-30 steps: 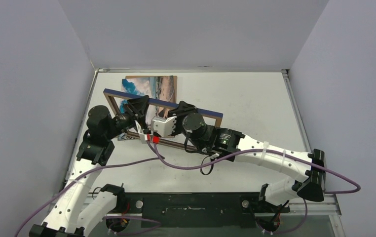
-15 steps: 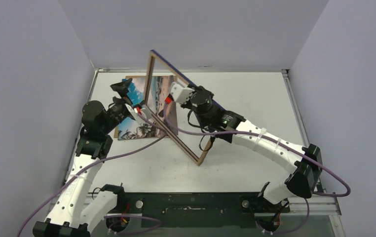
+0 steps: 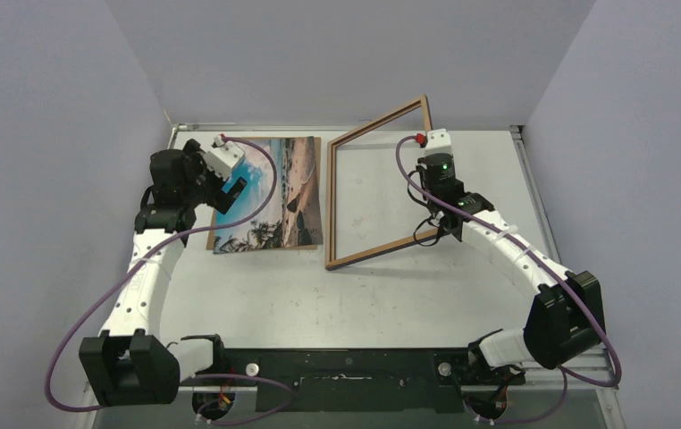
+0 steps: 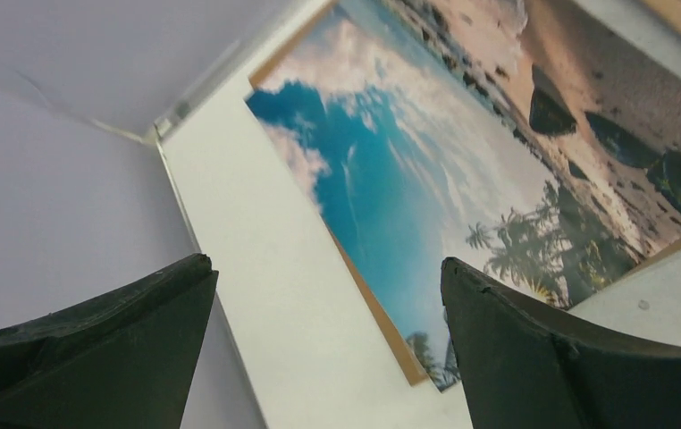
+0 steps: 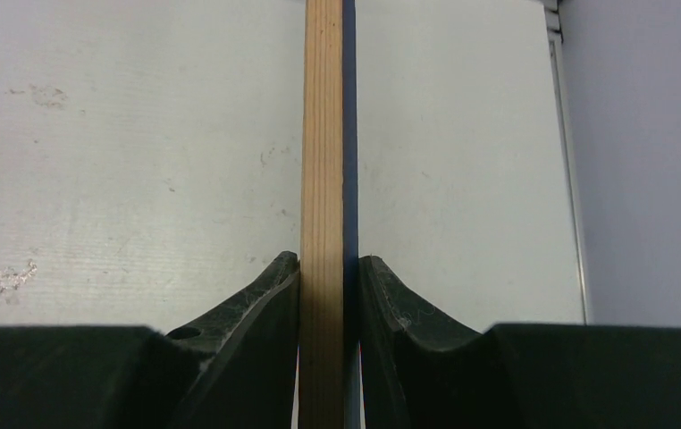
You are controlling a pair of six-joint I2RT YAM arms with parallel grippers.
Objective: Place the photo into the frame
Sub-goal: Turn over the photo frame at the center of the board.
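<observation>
Frame now rightward, clear of left pincer.

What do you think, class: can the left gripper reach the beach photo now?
Probably yes: the left gripper hovers open over the beach photo, and the right gripper holds the frame aside.

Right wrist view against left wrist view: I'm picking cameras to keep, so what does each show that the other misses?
Only the right wrist view shows the right gripper clamped on the edge of the frame. Only the left wrist view shows the photo, lying flat beyond the open left gripper, which holds nothing. Both show the white table and a pale wall.
</observation>
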